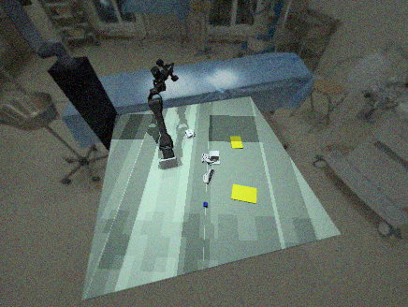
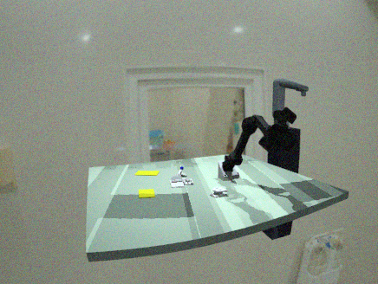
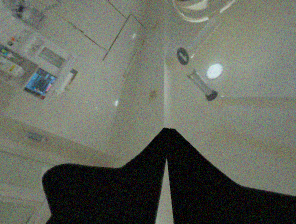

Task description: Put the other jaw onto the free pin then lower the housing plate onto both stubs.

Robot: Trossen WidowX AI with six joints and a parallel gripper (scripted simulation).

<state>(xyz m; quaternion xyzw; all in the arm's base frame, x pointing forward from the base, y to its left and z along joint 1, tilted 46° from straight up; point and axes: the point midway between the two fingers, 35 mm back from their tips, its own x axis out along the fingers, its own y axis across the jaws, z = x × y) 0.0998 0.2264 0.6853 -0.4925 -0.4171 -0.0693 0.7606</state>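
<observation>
Yellow, flat and rectangular, a smaller piece point(image 1: 236, 142) point(image 2: 146, 193) and a larger yellow slab point(image 1: 244, 194) point(image 2: 147, 173) lie left of the white square-plated assembly point(image 1: 214, 154) point(image 2: 177, 184) in the exterior view. That assembly sits on the pale green patterned table point(image 1: 243, 225) point(image 2: 134, 235), its square plate beside small irregular white parts; teeth and pins are too small to tell, as is whether the jaws mesh. Behind it are a long white curved piece point(image 1: 209, 176), near it, and a small blue block point(image 1: 205, 204) point(image 2: 181, 168), farther off. Right of the assembly, well apart from the plate, rests a small white jagged part point(image 1: 189, 133) point(image 2: 219, 191). Farthest right, the black two-fingered gripper point(image 1: 170, 71) point(image 3: 168, 133) hangs raised, well apart from the assembly, fingertips pressed together, holding nothing and touching none of the parts.
</observation>
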